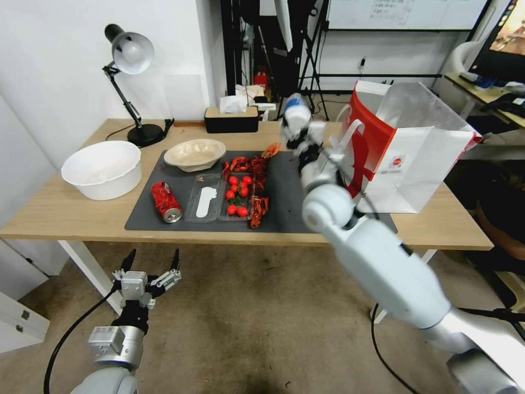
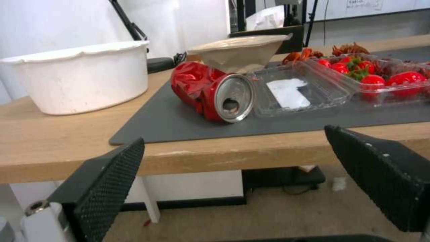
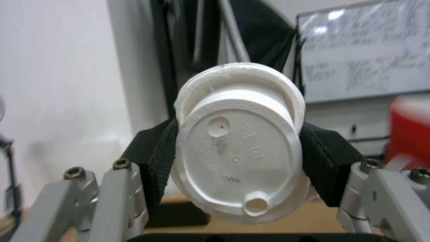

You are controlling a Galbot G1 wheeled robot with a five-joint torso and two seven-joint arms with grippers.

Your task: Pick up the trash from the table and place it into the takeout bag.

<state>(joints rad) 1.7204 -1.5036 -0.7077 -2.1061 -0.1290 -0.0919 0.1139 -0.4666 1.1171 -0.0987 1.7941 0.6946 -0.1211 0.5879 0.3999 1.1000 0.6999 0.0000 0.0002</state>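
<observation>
Right hand (image 1: 299,143) clamped on white-lidded cup (image 1: 296,116), lifted above desk (image 1: 71,210), just left of takeout bag (image 1: 415,158); bag mouth up and rightward. Left hand (image 1: 151,266) wide, idle below desk edge, nearer crushed can (image 1: 165,201).

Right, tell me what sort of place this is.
Probably an office or lab: a light-wood desk with a desk lamp and tissue box, a whiteboard behind, and a monitor on a neighbouring desk.
</observation>
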